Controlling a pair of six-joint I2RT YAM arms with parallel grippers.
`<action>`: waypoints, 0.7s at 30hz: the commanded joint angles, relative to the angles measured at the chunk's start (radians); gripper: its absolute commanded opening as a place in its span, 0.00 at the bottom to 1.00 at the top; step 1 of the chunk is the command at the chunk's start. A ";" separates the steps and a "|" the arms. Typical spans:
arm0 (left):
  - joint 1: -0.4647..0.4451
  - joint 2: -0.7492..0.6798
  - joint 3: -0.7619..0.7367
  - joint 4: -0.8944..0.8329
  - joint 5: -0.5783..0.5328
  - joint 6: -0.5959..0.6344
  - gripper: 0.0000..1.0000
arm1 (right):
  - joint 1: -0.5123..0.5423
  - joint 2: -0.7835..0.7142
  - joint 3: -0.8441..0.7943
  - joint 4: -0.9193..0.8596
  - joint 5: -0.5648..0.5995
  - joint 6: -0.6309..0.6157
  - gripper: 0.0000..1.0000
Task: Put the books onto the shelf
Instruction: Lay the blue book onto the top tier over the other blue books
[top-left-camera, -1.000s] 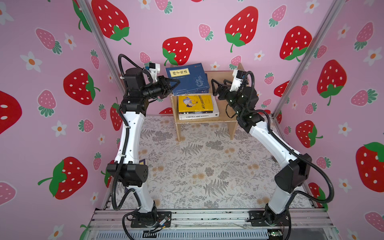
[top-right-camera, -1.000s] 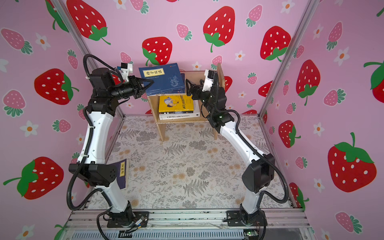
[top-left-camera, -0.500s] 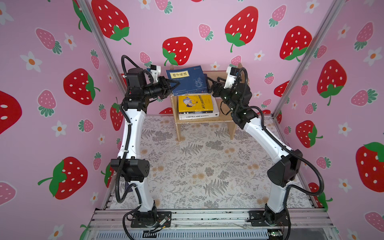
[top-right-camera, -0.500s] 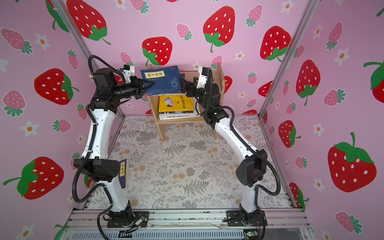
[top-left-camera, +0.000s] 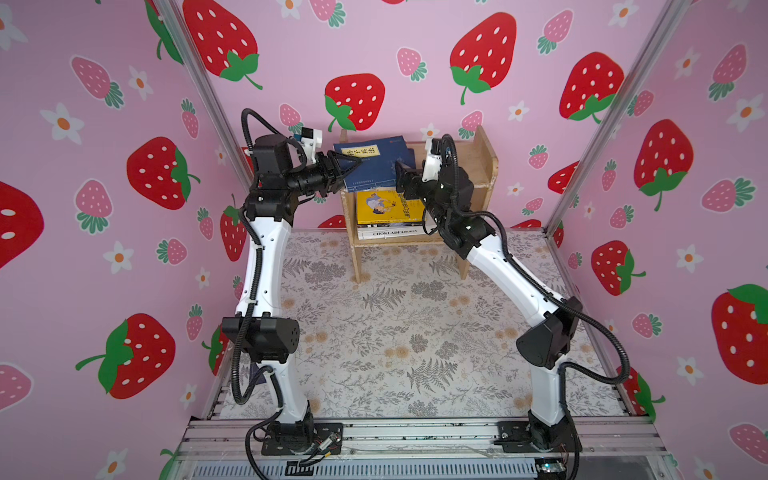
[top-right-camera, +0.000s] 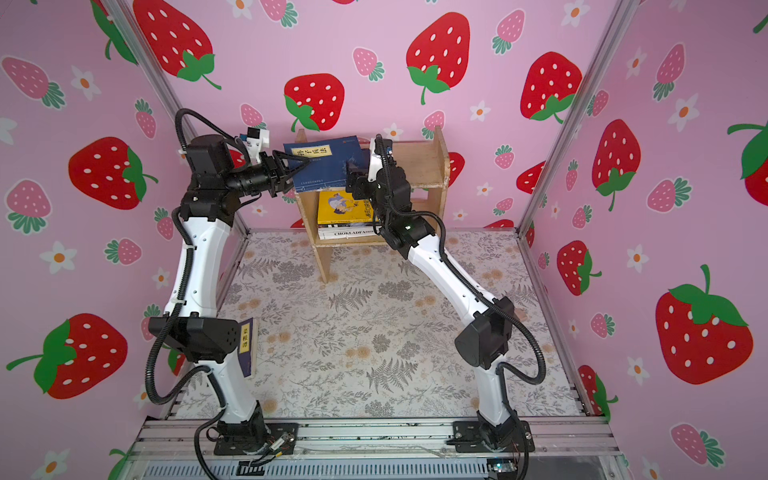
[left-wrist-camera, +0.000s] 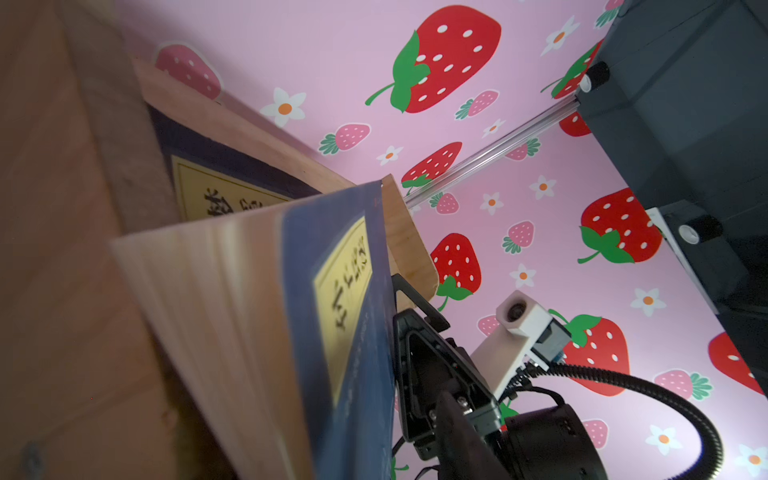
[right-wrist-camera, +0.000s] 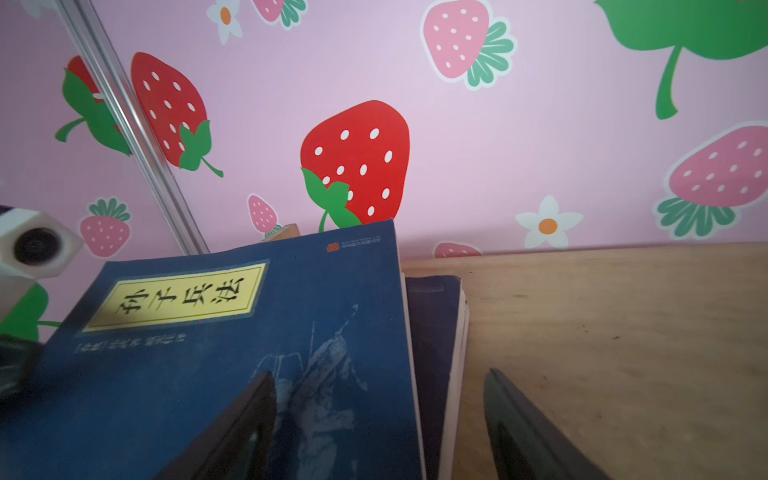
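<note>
Left gripper (top-left-camera: 352, 171): fingers spread in a V, released, either side of the navy book (top-left-camera: 376, 166) at its corner; contact unclear.
Right gripper (right-wrist-camera: 378, 374): fingers apart, one over the cover, one over bare wood.
Top tier: the navy book lies askew between both grippers, on a second navy book (right-wrist-camera: 434, 328), on the shelf (top-left-camera: 484, 162).
Lower tier: yellow book (top-left-camera: 384, 205) on a white book (top-left-camera: 392, 234), below both grippers.
Floor: loose book (top-right-camera: 248, 345), well apart from all fingers.
</note>
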 joint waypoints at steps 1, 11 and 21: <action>0.034 -0.036 -0.027 0.064 -0.019 -0.034 0.59 | -0.011 0.029 0.010 -0.111 0.110 -0.025 0.79; 0.159 -0.173 -0.147 0.029 -0.122 0.026 0.72 | -0.007 0.022 0.006 -0.106 0.088 -0.025 0.79; 0.123 -0.334 -0.408 0.066 -0.136 0.233 0.68 | -0.008 0.030 0.013 -0.110 0.075 -0.025 0.79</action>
